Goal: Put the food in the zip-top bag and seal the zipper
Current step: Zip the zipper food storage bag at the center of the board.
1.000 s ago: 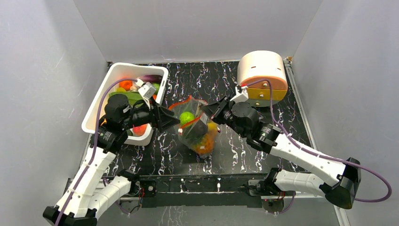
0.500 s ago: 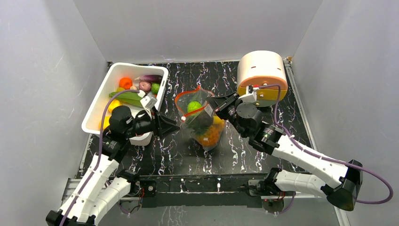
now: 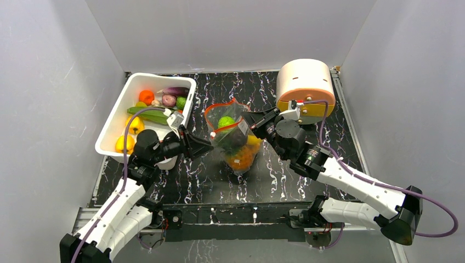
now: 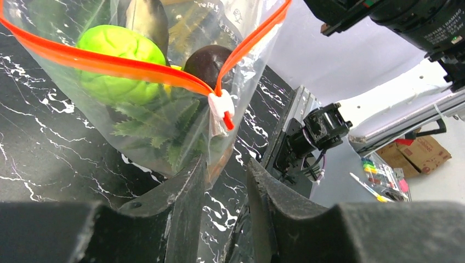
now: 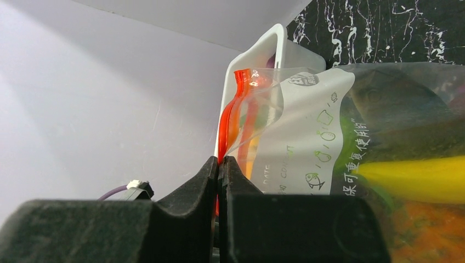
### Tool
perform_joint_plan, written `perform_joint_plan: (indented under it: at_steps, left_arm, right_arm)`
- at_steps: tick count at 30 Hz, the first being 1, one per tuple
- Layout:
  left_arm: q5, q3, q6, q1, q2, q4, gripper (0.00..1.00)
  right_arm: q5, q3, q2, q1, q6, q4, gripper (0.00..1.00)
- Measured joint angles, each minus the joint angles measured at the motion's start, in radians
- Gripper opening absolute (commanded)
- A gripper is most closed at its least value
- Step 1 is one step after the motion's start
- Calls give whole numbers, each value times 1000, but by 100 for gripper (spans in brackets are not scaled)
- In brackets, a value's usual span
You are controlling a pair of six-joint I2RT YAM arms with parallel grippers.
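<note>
The clear zip-top bag [image 3: 234, 143] hangs in mid-table, holding a green fruit [image 3: 226, 122], orange and yellow food and a dark piece. Its orange-red zipper [image 3: 225, 130] gapes open in a loop. My right gripper [image 3: 248, 121] is shut on the zipper strip [image 5: 226, 131] at the bag's right end and holds the bag [image 5: 329, 137] up. My left gripper [image 3: 207, 147] is open at the bag's lower left. In the left wrist view the bag [image 4: 159, 126] with its white slider [image 4: 221, 104] hangs just above my left gripper [image 4: 226, 171]; its corner touches the left finger [image 4: 183, 189].
A white tub [image 3: 156, 75] at the back left holds more food: an orange piece [image 3: 146, 96], a purple one [image 3: 175, 91], a green zucchini [image 3: 148, 114], yellow pieces [image 3: 134, 125]. A round peach-and-white appliance [image 3: 305, 82] stands at the back right.
My left gripper has moved down to the bag's lower left. My right gripper has carried the bag a little up and to the right.
</note>
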Motion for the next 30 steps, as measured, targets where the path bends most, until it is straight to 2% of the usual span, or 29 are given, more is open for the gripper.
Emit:
perform_joint_plan:
  at_steps: [14,19,25,30]
  left_arm:
    - [-86,-12,-44,-44,71,173,40]
    - [-112,-14,-21,-74,84,177,41]
    - [-169,-16,37,-105,90,152,49]
    - [-211,-35,70,-113,79,142,47]
  right_arm:
    - [0,-14,6,0,29,22,0]
    - [-1,-15,6,0,35,23,0]
    - [-2,-15,6,0,45,23,0]
    - [-3,-15,6,0,50,23,0]
